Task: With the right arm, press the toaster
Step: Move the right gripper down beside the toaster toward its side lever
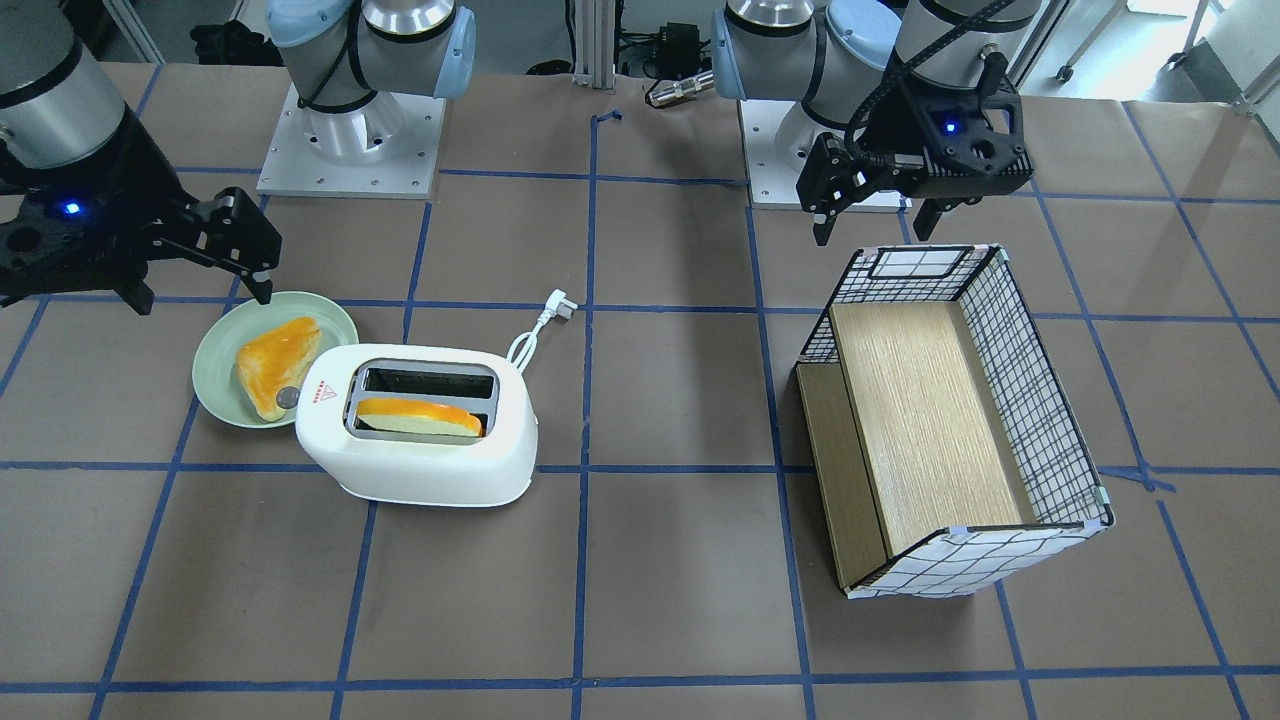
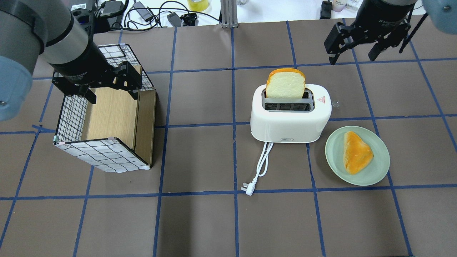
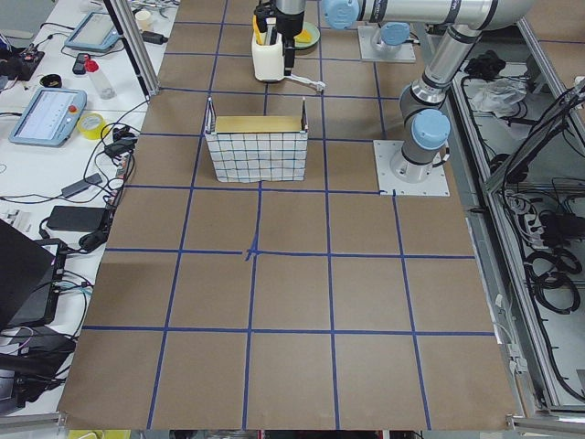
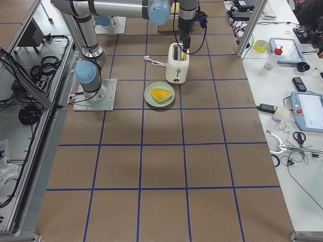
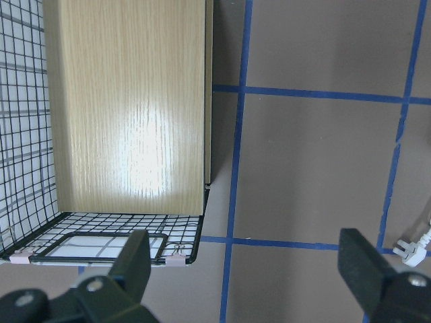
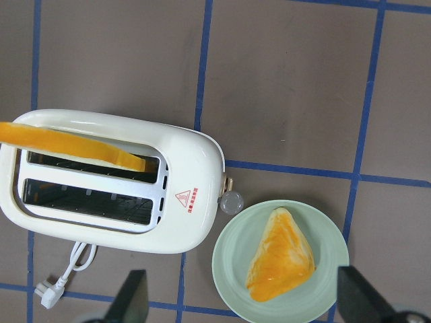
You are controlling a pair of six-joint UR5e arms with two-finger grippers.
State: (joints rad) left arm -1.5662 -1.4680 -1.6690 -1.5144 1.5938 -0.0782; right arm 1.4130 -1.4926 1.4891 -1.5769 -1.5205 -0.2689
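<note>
The toaster (image 2: 289,114) stands upright about midway between the robot's edge and the operators' edge of the table (image 2: 200,221), on the right-end side of its middle. Its knob (image 6: 232,202) faces the right end, and its cord (image 2: 264,160) trails toward the robot's edge. A slice (image 2: 285,84) stands in the slot nearer the operators' edge; the other slot shows nothing in it.

The right gripper (image 2: 352,59) hangs well above the table near the toaster's knob end, touching nothing. Its jaws are spread wide and hold nothing.

A plate (image 2: 335,162) lies just beside the knob end, toward the right end and the robot's edge, with a wedge of bread (image 2: 357,151) on it.

Toward the left end stands a basket (image 2: 103,157) with wire-grid walls and a wooden floor. The left gripper (image 2: 113,97) hangs over its rim nearer the robot's edge, jaws spread wide and holding nothing.
</note>
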